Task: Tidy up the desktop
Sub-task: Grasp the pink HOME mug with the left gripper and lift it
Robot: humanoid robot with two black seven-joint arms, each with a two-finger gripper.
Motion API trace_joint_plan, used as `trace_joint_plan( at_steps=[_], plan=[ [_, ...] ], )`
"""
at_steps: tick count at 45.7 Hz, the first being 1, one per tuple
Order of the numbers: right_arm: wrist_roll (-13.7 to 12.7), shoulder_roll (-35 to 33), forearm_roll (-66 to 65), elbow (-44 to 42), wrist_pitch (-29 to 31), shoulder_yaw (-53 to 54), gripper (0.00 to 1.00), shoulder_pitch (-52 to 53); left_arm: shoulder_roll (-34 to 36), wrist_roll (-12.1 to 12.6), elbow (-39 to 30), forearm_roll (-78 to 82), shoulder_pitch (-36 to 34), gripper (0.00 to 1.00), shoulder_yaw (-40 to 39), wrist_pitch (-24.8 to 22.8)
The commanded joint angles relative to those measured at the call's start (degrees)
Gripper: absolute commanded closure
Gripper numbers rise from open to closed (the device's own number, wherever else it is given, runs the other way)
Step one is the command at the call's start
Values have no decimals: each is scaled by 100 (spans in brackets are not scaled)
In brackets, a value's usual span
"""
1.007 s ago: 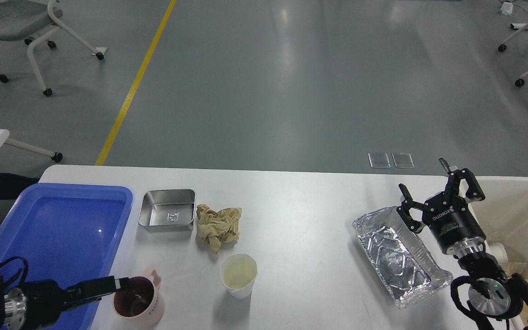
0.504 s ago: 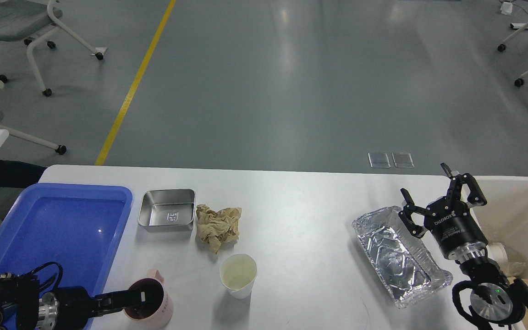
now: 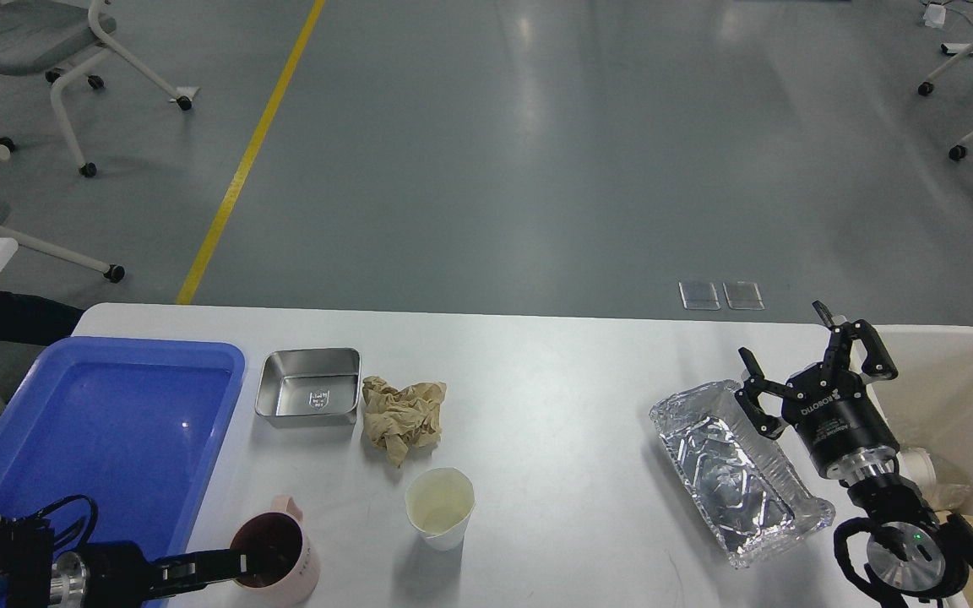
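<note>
The white desktop [image 3: 554,397] holds a small steel tray [image 3: 309,387], a crumpled brown paper [image 3: 402,418], a paper cup [image 3: 440,507], a pink mug [image 3: 277,561] and a crinkled foil tray [image 3: 736,469]. My left gripper [image 3: 243,564] comes in from the lower left. One finger is inside the mug's left rim, and it looks shut on that rim. My right gripper [image 3: 790,346] is open and empty, just above the foil tray's far right end.
A blue plastic tray [image 3: 106,422] lies at the left of the table, beside the mug. A cream-white bin [image 3: 959,388] stands at the right edge, behind my right arm, with a clear item in it. Chairs stand on the floor beyond the table.
The mug has shifted to the right with my left gripper at its rim, and the left arm has dropped lower in view. The right gripper has sunk slightly.
</note>
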Motion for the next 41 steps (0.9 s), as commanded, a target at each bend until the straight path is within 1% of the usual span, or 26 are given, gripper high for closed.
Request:
trace_joint_plan(
  at_steps=[1,7,14,22,27,31,37,41],
  plan=[
    [5,0,0,0,0,-8,0,0,26,-11,0,-8,-7,77,41,-14],
    [5,0,0,0,-9,1,0,9,52,-29,9,-8,2,86,58,-14],
    [5,0,0,-9,0,-8,0,18,35,-90,9,1,2,99,58,-14],
    [5,0,0,-9,0,1,0,27,96,-283,-9,10,-25,100,50,-6],
    [5,0,0,0,-9,1,0,27,114,-319,-35,106,-33,100,41,-6],
    [5,0,0,-9,-9,-8,0,27,210,-380,-246,115,-51,100,32,-6],
    [5,8,0,-17,-17,-8,0,62,834,-424,-668,107,-200,100,-21,-49],
    [5,26,0,-26,-61,-34,0,79,1247,-433,-738,72,-428,100,-21,-93]
  ],
)
